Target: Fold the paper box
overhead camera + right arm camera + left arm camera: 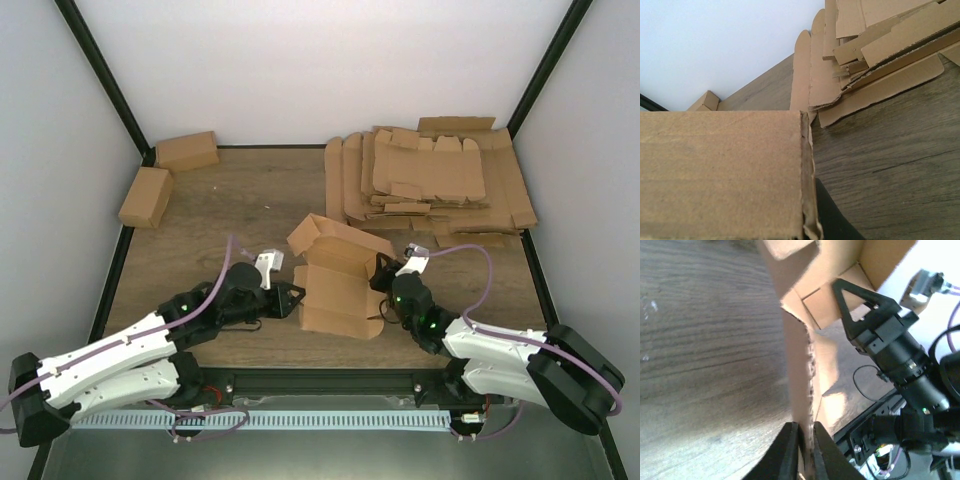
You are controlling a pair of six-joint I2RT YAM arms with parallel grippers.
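The paper box, half folded, is held up over the front middle of the wooden table. Flat cardboard blanks are piled at the far right. The left gripper pinches the box's edge. The right gripper touches its other side (one finger hidden, so I cannot tell its grip).

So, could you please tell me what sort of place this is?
Most likely a robot test booth rather than a real packing line: plain white walls enclose a wooden table, with a stack of flat cardboard blanks and two finished boxes at the back.

White arms, black joints, purple cables
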